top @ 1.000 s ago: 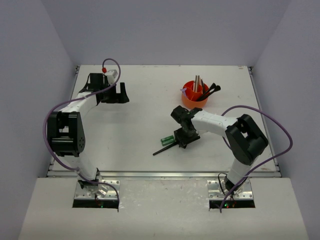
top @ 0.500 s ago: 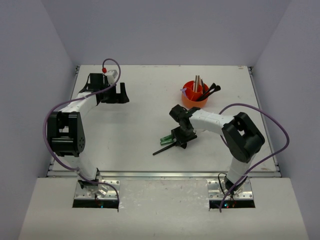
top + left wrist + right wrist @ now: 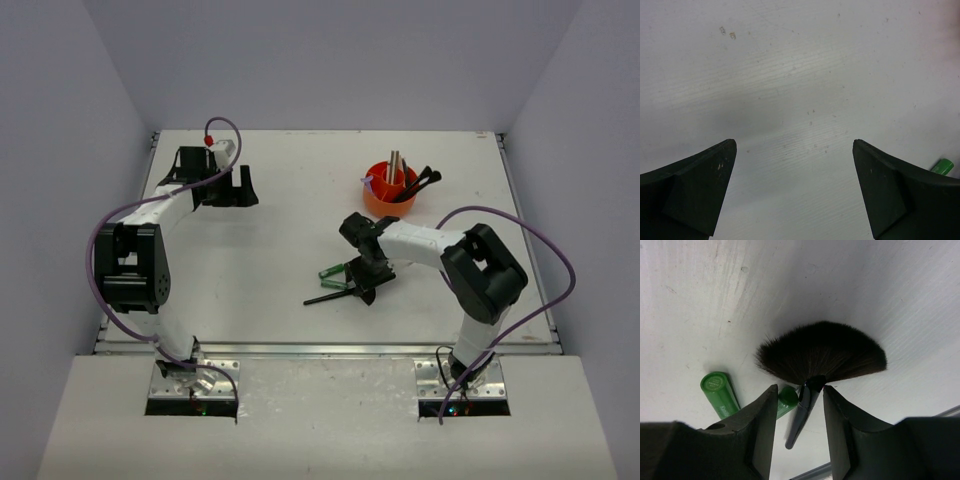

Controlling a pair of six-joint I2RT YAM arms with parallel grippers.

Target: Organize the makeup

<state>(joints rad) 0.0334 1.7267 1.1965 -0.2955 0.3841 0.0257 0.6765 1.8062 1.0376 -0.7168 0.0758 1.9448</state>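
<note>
A black fan-headed brush (image 3: 822,352) lies on the white table, its thin handle (image 3: 325,297) pointing left. My right gripper (image 3: 800,390) stands low over it, jaws partly open and straddling the brush's neck. The right finger touches the neck and a gap shows on the left side. Two small green tubes (image 3: 720,392) lie just left of the brush, beside the left finger, and show as a green pair (image 3: 332,270) from above. My left gripper (image 3: 212,185) hangs wide open at the far left with nothing between its fingers (image 3: 700,175). More makeup stands in the orange cup (image 3: 375,197).
The round orange cup holds tan sticks, black brushes and a lilac tool at the back right. A green tube end (image 3: 942,166) peeks in at the right edge of the left wrist view. The table's near edge (image 3: 330,347) runs just below the brush.
My right gripper has shifted slightly left and nearer. The brush handle has swung a little and the green tubes have moved slightly away. The left arm has not moved.
</note>
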